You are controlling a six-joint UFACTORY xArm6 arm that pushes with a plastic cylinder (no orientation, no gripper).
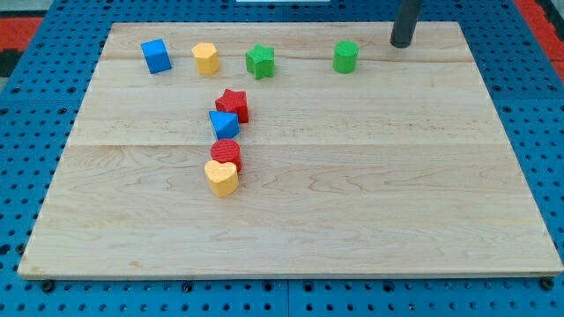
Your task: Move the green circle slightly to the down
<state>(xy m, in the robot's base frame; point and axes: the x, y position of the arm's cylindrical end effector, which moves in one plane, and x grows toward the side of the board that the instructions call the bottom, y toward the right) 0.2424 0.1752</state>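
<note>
Pale wood-grain worktop (352, 194); green circle (345, 56), a smooth short cylinder, near the view's top edge; dark rod's tip (402, 43) just to its right, apart, holding nothing; ridged green star (260, 61) leftward

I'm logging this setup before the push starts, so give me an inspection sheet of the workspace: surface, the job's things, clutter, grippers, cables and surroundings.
Surface: pale wooden board, flat, lying on a blue perforated base.
Job's things: green circle near the view's top, right of centre, standing alone.
Clutter: top row from the view's left: blue cube, yellow block, green star. Below, a close column: red star, blue triangle, red block, yellow heart.
Grippers: none fitted; my tip sits at the view's top, right of and slightly above the green circle, apart from it.
Cables: nothing seen.
Surroundings: red area at the view's top corners.
</note>
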